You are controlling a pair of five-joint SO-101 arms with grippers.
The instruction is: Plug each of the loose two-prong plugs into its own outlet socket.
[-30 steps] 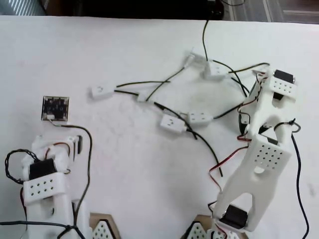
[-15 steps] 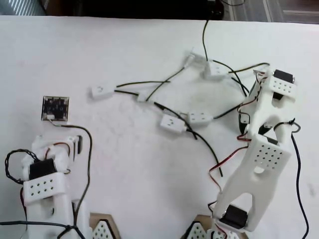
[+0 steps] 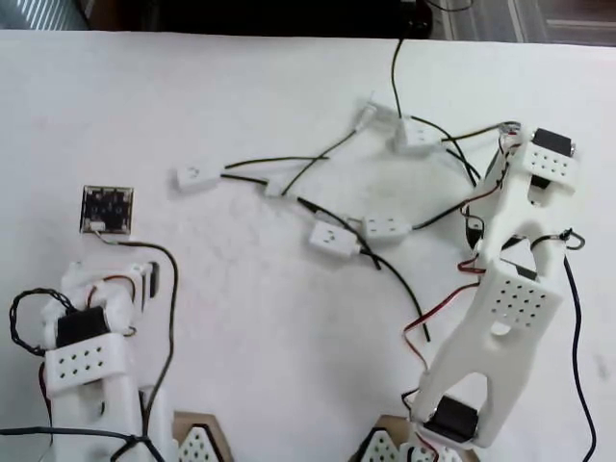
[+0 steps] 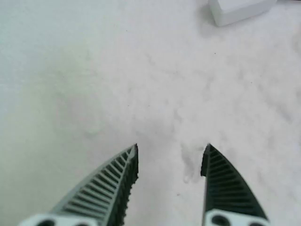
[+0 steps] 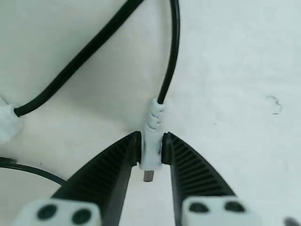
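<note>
Here, right tool [image 5: 151, 138] clamps one plug [image 5: 151, 123]; left tool [image 4: 170, 149] gapes; six white blocks [image 3: 387, 226].

The white table [image 3: 250, 375] is viewed from above by a fixed high camera, which is aimed from the table's near edge toward its far edge. The table top is viewed at very close range by both wrist cameras, past the left gripper [image 4: 170, 148] and the right gripper [image 5: 150, 137]. The patch crossed by the black cable [image 5: 170, 56], near the table's far right, is shared by the high and right wrist views.

Robotics lab bench: white table [image 3: 269, 385], bare circuit board [image 3: 106, 210].
</note>
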